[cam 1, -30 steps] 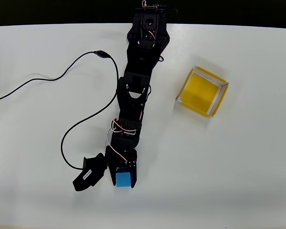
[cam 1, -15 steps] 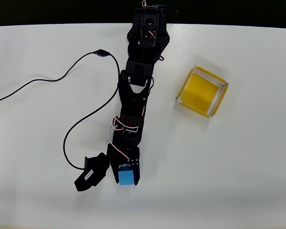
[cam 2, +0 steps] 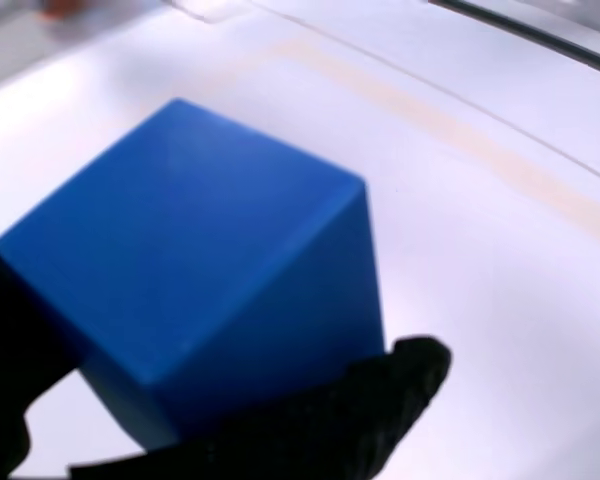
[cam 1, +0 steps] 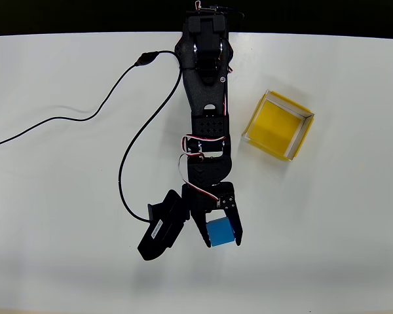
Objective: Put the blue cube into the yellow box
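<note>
Overhead view, gripper (cam 1: 220, 233) clamping blue cube (cam 1: 220, 231), cable (cam 1: 128, 150) beside

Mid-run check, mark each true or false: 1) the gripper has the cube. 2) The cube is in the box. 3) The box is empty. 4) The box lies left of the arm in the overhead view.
1) True: the gripper is shut on the cube, its fingers pressing the cube's sides.
2) False: the cube is between the fingers, apart from the box.
3) True: only its yellow floor shows.
4) False: it lies right of the arm.
</note>
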Controlling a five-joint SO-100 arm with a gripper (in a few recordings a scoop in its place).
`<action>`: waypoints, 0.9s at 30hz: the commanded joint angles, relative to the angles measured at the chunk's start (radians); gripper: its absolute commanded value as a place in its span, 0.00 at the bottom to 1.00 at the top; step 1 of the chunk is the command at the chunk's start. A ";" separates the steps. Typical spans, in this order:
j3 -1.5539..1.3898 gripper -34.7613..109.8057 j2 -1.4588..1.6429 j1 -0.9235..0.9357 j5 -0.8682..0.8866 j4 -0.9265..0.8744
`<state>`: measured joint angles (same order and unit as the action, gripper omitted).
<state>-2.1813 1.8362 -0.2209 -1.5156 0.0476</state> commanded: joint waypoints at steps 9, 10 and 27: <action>0.032 0.36 0.460 -0.311 0.155 -0.729; 0.037 0.36 0.476 -0.342 0.178 -0.782; -0.038 0.36 0.451 -0.647 0.387 -1.114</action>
<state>-2.2319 2.2534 -0.8452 -1.1229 -1.0753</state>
